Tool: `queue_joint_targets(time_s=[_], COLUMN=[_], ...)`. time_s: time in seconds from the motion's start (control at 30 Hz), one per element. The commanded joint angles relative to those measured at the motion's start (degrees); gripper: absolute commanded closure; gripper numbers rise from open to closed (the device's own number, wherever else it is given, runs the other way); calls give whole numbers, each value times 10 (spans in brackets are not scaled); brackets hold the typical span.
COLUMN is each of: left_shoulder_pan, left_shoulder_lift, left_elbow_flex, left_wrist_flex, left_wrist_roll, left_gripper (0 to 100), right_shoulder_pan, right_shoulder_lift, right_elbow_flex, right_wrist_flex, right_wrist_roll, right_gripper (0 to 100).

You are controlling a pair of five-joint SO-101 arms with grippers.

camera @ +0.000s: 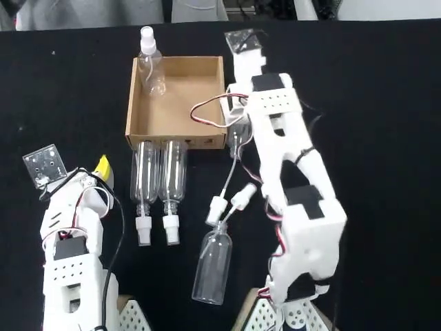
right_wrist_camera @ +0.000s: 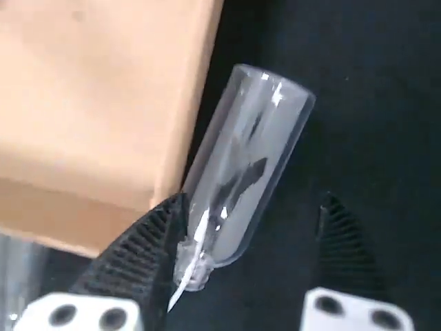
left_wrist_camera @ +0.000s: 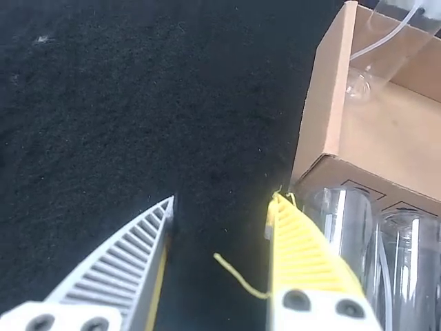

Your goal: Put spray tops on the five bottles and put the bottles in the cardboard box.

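Cardboard box [camera: 207,74] sits at about 11 o'clock on the black surface [camera: 372,103]. One sprayer-topped bottle [camera: 150,65] stands tilted in the box's far-left corner.

Two capped bottles [camera: 145,181] [camera: 173,181] lie side by side, touching, just outside the box's 6 o'clock wall, spray heads pointing to 6 o'clock.

An uncapped bottle [camera: 212,267] lies at about 6 o'clock on the surface, neck toward 12. Two loose spray tops [camera: 217,207] [camera: 242,197] lie just past its neck, tubes trailing.

Right gripper [right_wrist_camera: 251,203] is released, jaws wide. A clear bottle [right_wrist_camera: 248,158] lies between them, resting against one finger [right_wrist_camera: 148,238] and beside the box's near-right corner. A thin white tube shows at its neck.

Left gripper [left_wrist_camera: 222,200] is released and grasping nothing, low over bare surface at about 8 o'clock, near the box's near-left corner.
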Motion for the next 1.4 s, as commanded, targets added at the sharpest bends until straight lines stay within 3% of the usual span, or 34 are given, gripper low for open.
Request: queue_joint_targets(time_s=[0.0, 0.53, 0.83, 1.27, 1.37], left_shoulder_pan=[-6, -6, -6, -4, -3], left_shoulder_lift=[-16, -17, -17, -17, -17], left_elbow_flex=[-4, -3, -3, -3, -3], left_wrist_flex=[1, 2, 2, 1, 0], left_wrist_roll=[0, 0, 0, 0, 0], left_gripper=[790, 790, 790, 790, 790], right_shoulder_pan=[24, 24, 25, 65, 73], right_shoulder_lift=[19, 131, 185, 223, 222], right_elbow_flex=[-68, -157, -245, -385, -405], right_wrist_flex=[-11, 10, 67, 183, 200], right_wrist_roll=[3, 3, 3, 1, -37], right_gripper=[747, 749, 922, 928, 928])
